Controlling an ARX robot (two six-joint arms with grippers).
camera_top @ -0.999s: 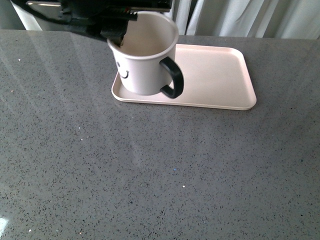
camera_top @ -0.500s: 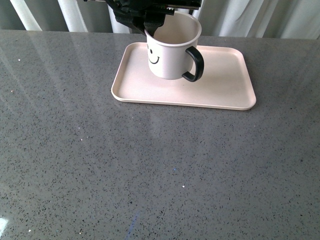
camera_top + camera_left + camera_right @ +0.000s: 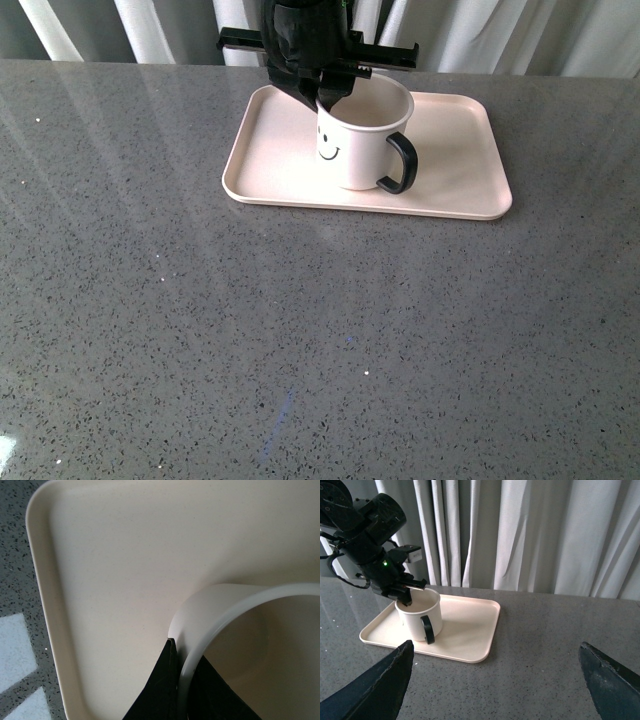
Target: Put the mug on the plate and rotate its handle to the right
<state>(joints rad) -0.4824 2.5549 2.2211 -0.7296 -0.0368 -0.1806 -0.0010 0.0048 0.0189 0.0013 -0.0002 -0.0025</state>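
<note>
The cream-white mug [image 3: 358, 135] with a black smiley face sits on the pale pink plate [image 3: 455, 150], near its middle. Its black handle [image 3: 400, 165] points front-right. My left gripper [image 3: 328, 92] is shut on the mug's far-left rim, one finger inside and one outside. In the left wrist view the black fingers [image 3: 160, 690] pinch the mug's rim [image 3: 200, 630] over the plate [image 3: 110, 570]. The right wrist view shows the mug [image 3: 420, 617], the handle [image 3: 427, 629] and the plate [image 3: 470, 635]. My right gripper [image 3: 497, 680] is open and empty, away from the plate.
The plate lies at the far side of a grey speckled table [image 3: 300, 340]. Pale curtains [image 3: 530, 535] hang behind the table. The left arm [image 3: 370, 540] reaches down over the plate's far-left part.
The left gripper has carried the mug right and down, from above the plate's left edge to the plate's middle. The handle now points front-right.
</note>
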